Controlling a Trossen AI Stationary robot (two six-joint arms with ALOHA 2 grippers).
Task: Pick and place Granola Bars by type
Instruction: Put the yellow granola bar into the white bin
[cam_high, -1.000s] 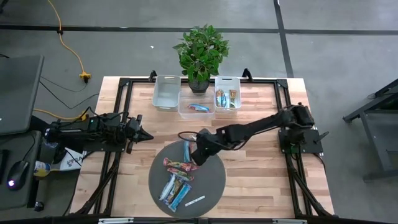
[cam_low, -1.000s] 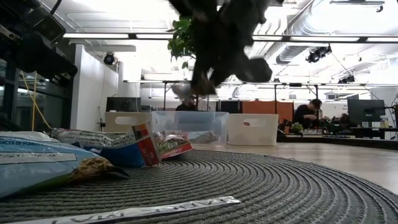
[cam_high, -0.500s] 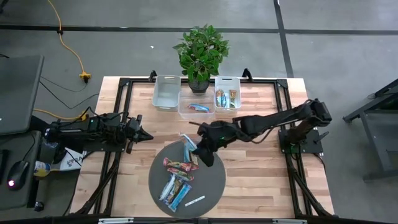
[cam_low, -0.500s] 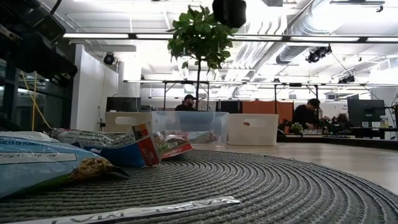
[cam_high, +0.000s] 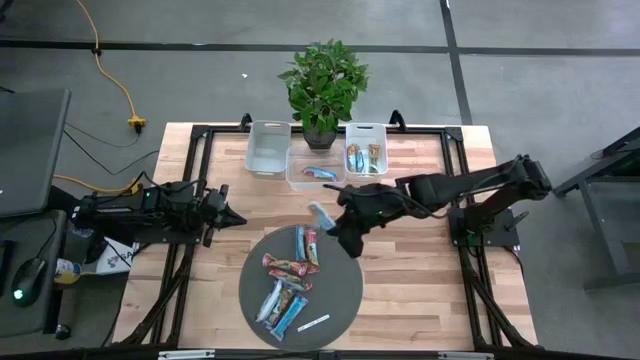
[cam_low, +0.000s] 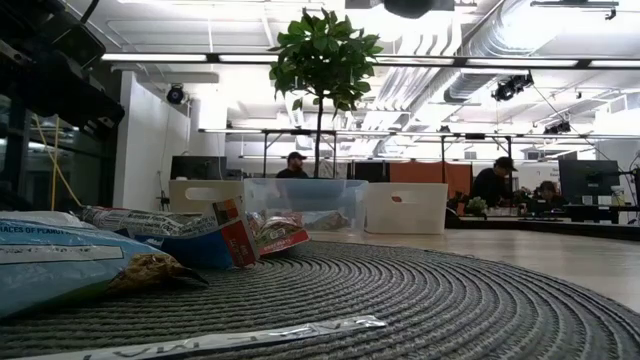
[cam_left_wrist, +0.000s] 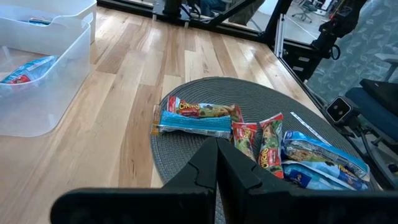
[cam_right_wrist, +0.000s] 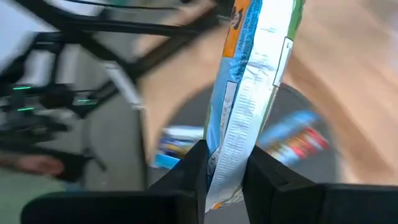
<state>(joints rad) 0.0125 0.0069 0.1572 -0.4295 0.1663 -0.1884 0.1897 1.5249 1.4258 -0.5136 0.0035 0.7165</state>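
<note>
My right gripper (cam_high: 333, 222) is shut on a light-blue granola bar (cam_high: 321, 214) above the wood between the round grey mat (cam_high: 345, 290) and the bins. In the right wrist view the bar (cam_right_wrist: 249, 74) stands between my fingers. Several blue and red bars lie flat on the mat (cam_high: 285, 285), also seen in the left wrist view (cam_left_wrist: 261, 140) and the low view (cam_low: 150, 245). My left gripper (cam_high: 233, 216) is shut (cam_left_wrist: 216, 149) and waits level at the table's left side, pointing at the mat. A thin white strip label (cam_high: 313, 322) lies on the mat's near part. My right gripper pinches the light-blue bar between its two fingers (cam_right_wrist: 193, 171) near one end (cam_right_wrist: 227, 168). The rest of the wrapper runs on past the fingertips, its back seam facing the camera. The bar is lifted clear of the mat and the table.
Three bins stand at the far edge: a left one (cam_high: 268, 148), a middle one (cam_high: 316, 172) with a blue bar, a right one (cam_high: 366, 152) with tan-orange bars. A potted plant (cam_high: 323, 85) stands behind them. People sit in the room beyond (cam_low: 495, 185).
My right gripper has risen from the far part of the mat with the light-blue bar in its fingers and moved toward the far edge and the bins. The bar is lifted clear. In the low view the gripper has gone up out of sight.
</note>
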